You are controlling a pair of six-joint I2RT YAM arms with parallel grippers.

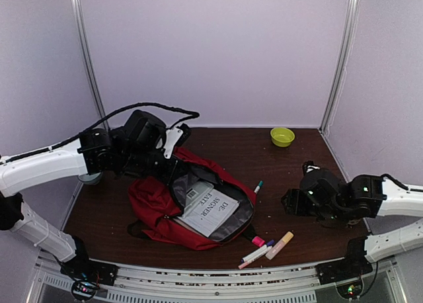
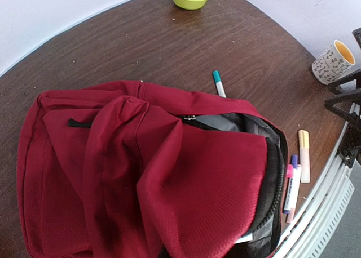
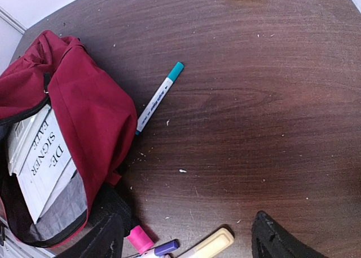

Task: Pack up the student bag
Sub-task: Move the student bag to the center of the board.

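The student bag (image 1: pixel 155 207) lies open at the table's middle left, with a white book (image 1: pixel 210 209) showing in its grey-lined mouth. My left gripper (image 1: pixel 174 165) is shut on the bag's upper flap and holds it raised; its fingers are hidden in the left wrist view, where the red fabric (image 2: pixel 169 179) fills much of the frame. My right gripper (image 3: pixel 189 241) hangs open over the table, right of the bag. A pink marker (image 3: pixel 139 239), a purple one (image 3: pixel 164 248) and a yellow highlighter (image 3: pixel 211 244) lie below its fingers. A teal-capped marker (image 3: pixel 159 97) rests beside the bag.
A green bowl (image 1: pixel 282 136) sits at the back right. A patterned mug (image 2: pixel 334 61) with an orange inside stands near the right edge. The loose markers (image 1: pixel 259 250) lie close to the table's front edge. Metal rails run along the front.
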